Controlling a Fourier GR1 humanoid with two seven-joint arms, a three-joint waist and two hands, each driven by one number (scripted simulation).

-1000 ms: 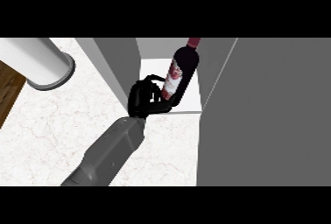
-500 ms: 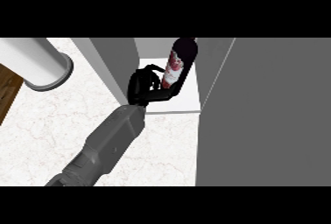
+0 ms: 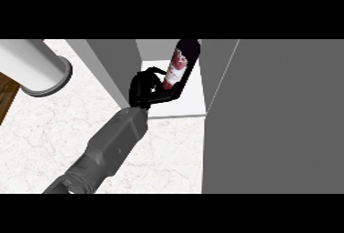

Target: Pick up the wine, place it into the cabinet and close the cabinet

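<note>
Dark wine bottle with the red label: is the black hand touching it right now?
Touching. The head view shows the black hand curled round the lower part of the dark wine bottle with the red label, inside the open grey cabinet.

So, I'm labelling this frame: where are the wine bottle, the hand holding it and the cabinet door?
wine bottle (image 3: 178, 68), head view, on its label.
hand (image 3: 142, 88), head view, on its back.
cabinet door (image 3: 282, 113), head view, on its grey face.
</note>
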